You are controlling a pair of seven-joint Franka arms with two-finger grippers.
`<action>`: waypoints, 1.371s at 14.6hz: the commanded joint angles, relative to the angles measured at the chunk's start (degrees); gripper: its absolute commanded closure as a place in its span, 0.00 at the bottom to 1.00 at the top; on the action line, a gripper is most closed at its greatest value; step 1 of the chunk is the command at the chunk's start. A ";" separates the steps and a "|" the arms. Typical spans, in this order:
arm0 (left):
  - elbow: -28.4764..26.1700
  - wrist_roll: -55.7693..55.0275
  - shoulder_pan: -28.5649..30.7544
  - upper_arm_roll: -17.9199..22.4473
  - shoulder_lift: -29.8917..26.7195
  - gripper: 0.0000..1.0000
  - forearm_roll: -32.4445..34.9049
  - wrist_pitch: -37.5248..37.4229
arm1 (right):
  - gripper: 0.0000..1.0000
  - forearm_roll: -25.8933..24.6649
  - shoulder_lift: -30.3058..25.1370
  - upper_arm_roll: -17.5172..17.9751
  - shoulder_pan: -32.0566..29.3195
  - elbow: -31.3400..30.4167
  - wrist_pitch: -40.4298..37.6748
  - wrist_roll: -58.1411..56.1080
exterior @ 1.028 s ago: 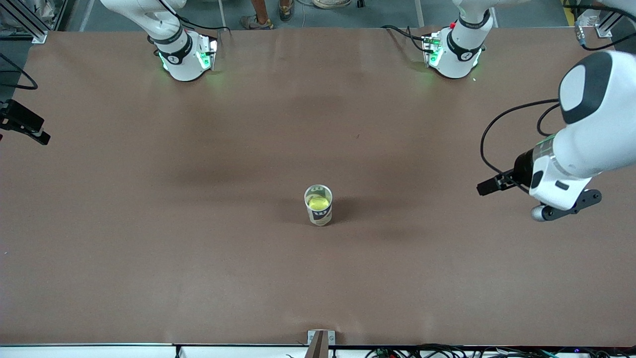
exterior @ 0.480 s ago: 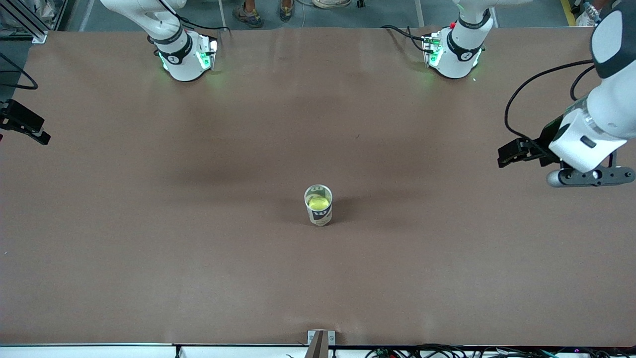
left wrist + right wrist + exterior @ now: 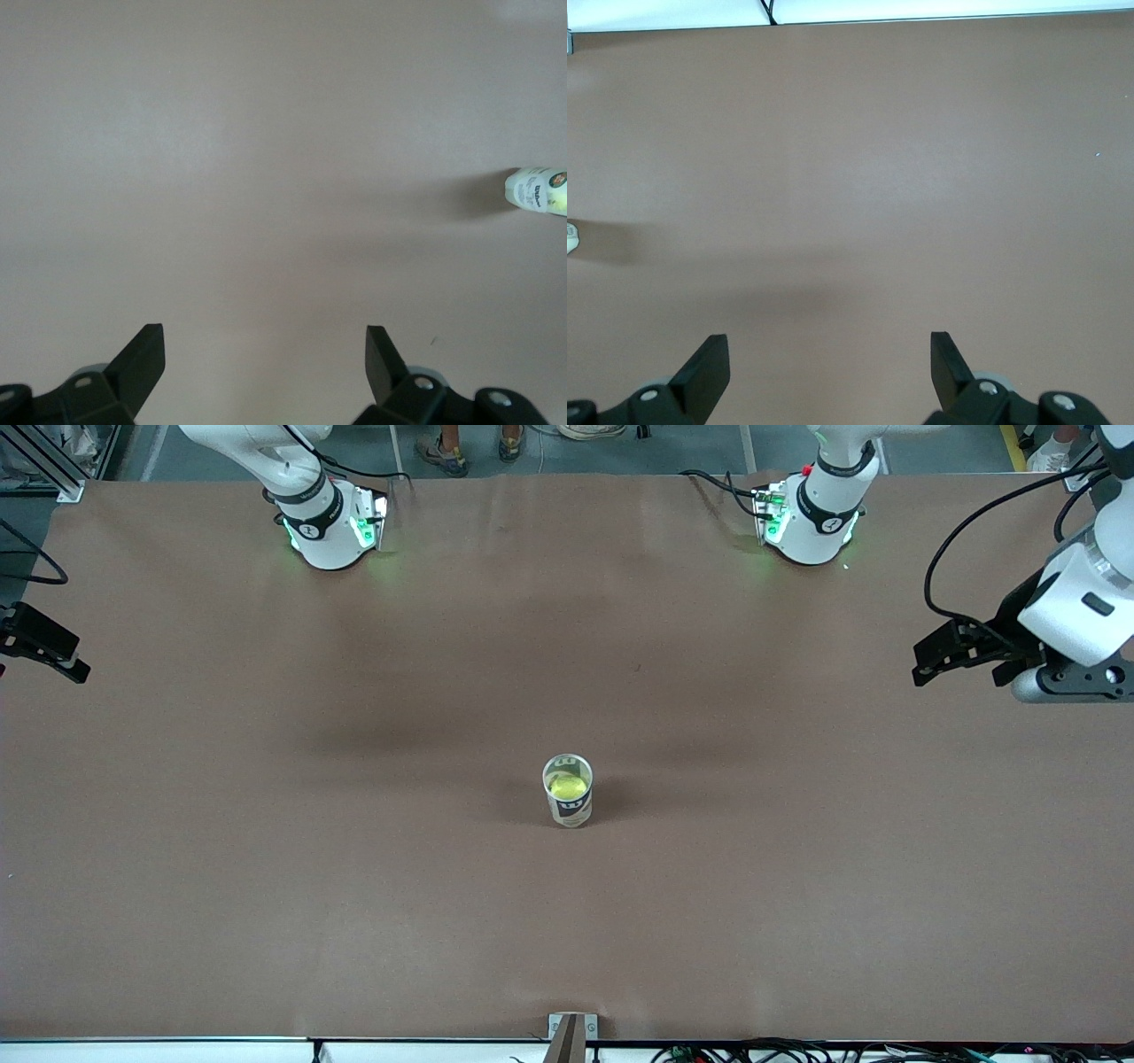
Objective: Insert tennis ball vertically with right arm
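Note:
A yellow-green tennis ball (image 3: 568, 786) sits inside an upright open can (image 3: 568, 806) at the middle of the table. The can also shows small in the left wrist view (image 3: 536, 190) and at the edge of the right wrist view (image 3: 570, 237). My right gripper (image 3: 828, 350) is open and empty over bare table. Only its black tip (image 3: 71, 662) shows in the front view, at the right arm's end of the table. My left gripper (image 3: 961, 669) is open and empty in the air over the left arm's end of the table, well away from the can. It also shows in the left wrist view (image 3: 266, 345).
The brown table (image 3: 354, 912) carries nothing but the can. The two arm bases (image 3: 323, 527) (image 3: 811, 518) stand along the robots' side. A small bracket (image 3: 571, 1032) sits at the table's edge nearest the front camera.
The left arm has swung away from the can, toward the robots' side and the left arm's end of the table. The right gripper and the can have not moved.

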 commanded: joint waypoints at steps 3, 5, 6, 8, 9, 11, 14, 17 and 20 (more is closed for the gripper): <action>-7.23 1.44 0.69 0.29 -6.47 0.00 0.19 0.75 | 0.00 -0.09 -0.01 0.50 -0.50 0.35 -0.06 -0.27; -9.87 1.44 1.22 0.29 -8.76 0.00 0.01 1.54 | 0.00 0.00 -0.01 0.50 -0.59 0.35 -0.06 -0.27; -10.75 1.44 1.22 0.29 -9.47 0.00 0.01 2.07 | 0.00 0.00 -0.01 0.50 -0.67 0.35 -0.06 -0.27; -11.20 1.44 1.13 0.29 -10.09 0.00 0.01 2.60 | 0.00 0.00 -0.01 0.50 -0.67 0.35 -0.06 -0.27; -11.03 1.01 1.13 0.29 -10.00 0.00 0.01 2.60 | 0.00 0.00 -0.01 0.50 -0.68 0.35 -0.06 -0.27; -11.20 1.36 1.13 0.29 -10.44 0.00 0.01 2.07 | 0.00 0.00 0.08 0.50 -0.68 0.35 -0.06 -0.27; -11.20 1.44 1.05 0.20 -11.32 0.00 0.01 1.20 | 0.00 0.00 0.08 0.50 -0.76 0.35 -0.06 -0.27; -11.38 1.36 1.05 0.20 -11.85 0.00 0.10 0.76 | 0.00 0.08 -0.01 0.50 -0.76 0.35 -0.06 -0.27; -11.82 1.36 0.96 0.12 -11.94 0.00 0.36 0.66 | 0.00 0.08 -0.01 0.50 -0.76 0.35 -0.06 -0.27</action>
